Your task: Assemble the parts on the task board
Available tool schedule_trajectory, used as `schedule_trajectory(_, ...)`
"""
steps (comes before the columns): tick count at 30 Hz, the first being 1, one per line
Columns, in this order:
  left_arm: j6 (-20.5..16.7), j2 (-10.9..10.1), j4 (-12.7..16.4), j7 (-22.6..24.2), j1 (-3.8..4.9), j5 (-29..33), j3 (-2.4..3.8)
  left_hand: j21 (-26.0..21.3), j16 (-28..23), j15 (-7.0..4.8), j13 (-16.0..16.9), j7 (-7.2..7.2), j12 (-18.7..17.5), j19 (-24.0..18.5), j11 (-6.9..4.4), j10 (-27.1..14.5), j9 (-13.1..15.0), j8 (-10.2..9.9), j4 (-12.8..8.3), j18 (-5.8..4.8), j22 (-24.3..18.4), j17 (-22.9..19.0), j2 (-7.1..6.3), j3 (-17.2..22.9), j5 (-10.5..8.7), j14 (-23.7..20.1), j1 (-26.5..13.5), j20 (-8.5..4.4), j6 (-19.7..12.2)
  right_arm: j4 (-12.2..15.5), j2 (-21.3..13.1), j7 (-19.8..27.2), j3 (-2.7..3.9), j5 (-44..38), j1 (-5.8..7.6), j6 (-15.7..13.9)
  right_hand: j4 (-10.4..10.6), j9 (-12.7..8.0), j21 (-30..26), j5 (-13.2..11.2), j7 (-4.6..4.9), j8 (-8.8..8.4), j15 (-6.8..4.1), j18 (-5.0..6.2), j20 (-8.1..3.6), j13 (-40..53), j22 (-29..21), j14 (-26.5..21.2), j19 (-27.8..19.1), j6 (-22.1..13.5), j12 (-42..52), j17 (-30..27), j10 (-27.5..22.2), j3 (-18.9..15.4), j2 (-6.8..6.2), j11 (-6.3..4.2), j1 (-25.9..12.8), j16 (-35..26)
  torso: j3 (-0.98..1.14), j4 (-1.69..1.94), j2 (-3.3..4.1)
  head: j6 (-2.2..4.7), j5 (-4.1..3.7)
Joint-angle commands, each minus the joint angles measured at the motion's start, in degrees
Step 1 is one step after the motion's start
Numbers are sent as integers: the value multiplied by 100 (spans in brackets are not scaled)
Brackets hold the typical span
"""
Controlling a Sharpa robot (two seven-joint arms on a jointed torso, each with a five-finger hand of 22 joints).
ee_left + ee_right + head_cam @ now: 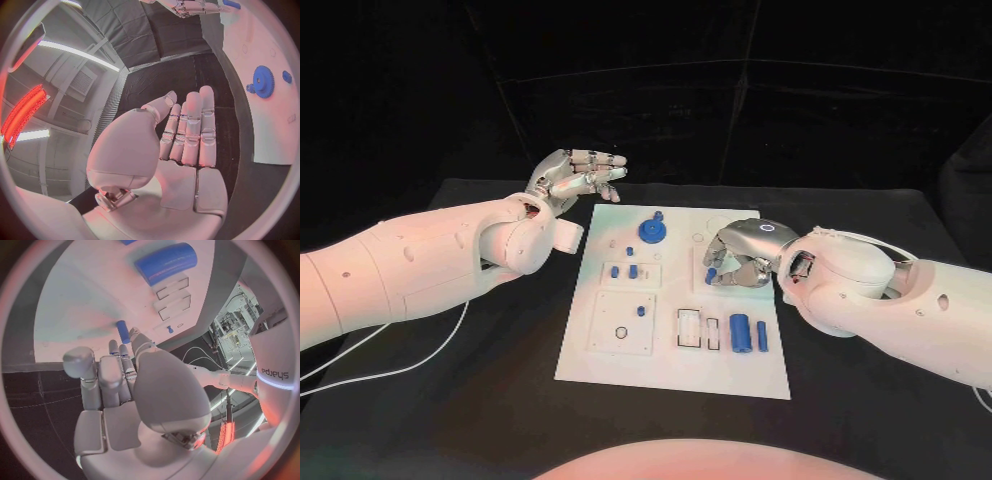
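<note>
**Parts spread on the white board, one peg in my right robot hand**

Parts lie across the white board, which sits in the middle of the black desk. A blue gear stands near the board's far edge, with a small blue knob just beyond it. Toward the middle, on my left side of the board, two small blue pegs stand in a raised oblong block. Nearer to me is a square block with holes in it. At the near right part of the board a thick blue cylinder lies beside a thinner blue rod, next to two empty rectangular slots.

My right robot hand hangs low over the right half of the board, fingers curled downward, pinching a small blue peg at the fingertips; the wrist view shows the peg pointing toward the board surface.

My left robot hand is raised beyond the board's far left corner, off the board, holding nothing. In its wrist view the fingers are stretched out straight side by side, palm open, with the gear off to the side on the board.
</note>
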Motion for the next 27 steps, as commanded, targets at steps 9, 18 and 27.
schedule_trajectory(9, 29, 4, 2, 42, 10, 14, 4, -23, -20, 8, -8, 19, 35, -56, 15, -36, -9, 31, -44, 70, -4, -14, -4, 6, 23, -28, 44, 1, -11, -136, 119, 67, -2, 33, 7, 365, 6, -1, 144, -35, -12, 38, -89, -18, -45, -6, 205, 89, 105, 237, -155, 143, 428, 301, 48, -48, 96, 145, 2, -6, -6, -37, 2)
schedule_trajectory(18, 31, 7, 1, 41, 10, 14, 4, -23, -20, 8, -8, 19, 35, -56, 15, -36, -9, 31, -44, 70, -4, -14, -4, 6, 23, -28, 44, 1, -11, -197, 190, 95, -3, 14, 4, 379, -13, 9, 227, -58, -32, 76, -115, -37, -69, 1, 325, 105, 147, 440, -294, 219, 643, 550, 30, -79, 158, 216, 0, -1, -7, -53, 4)
schedule_trajectory(27, 31, 6, -1, 41, 10, 14, 4, -23, -20, 8, -8, 19, 35, -56, 15, -36, -9, 31, -44, 70, -4, -14, -4, 6, 23, -28, 44, 1, -11, -168, 177, 15, -4, -101, 1, -33, -83, 16, 354, -330, -62, 108, -152, -67, -107, 13, 509, 125, 207, 648, -424, 308, 897, 963, 111, -122, 237, 301, 2, -8, -10, -59, 8)
